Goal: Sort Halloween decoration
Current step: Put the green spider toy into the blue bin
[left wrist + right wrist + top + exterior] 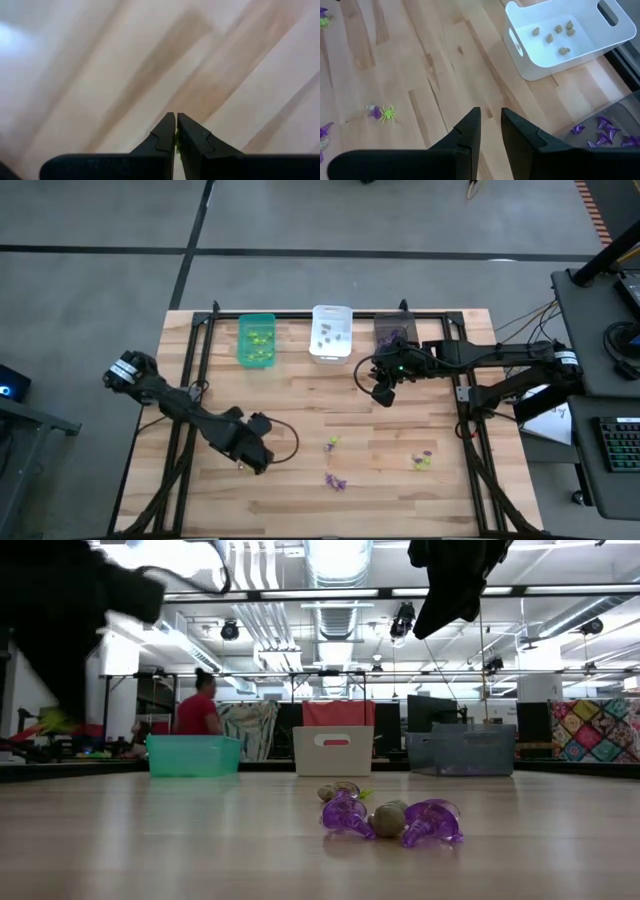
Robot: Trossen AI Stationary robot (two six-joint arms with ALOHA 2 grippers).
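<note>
Your left gripper [262, 461] is clamped on a sliver of yellow-green trinket [176, 146] low at the table's left. The green bin [256, 341] lies at twelve o'clock from it. The right gripper [383, 392], slightly parted and empty, waits by the dark bin [393, 332].

No legible text, label, brand, number or sign is to be found in any view. The sheet of paper [549, 418] lying beyond the right edge of the table [300, 500] carries dark marks, but these cannot be read. No markings can be made out on the bins at the far edge.
</note>
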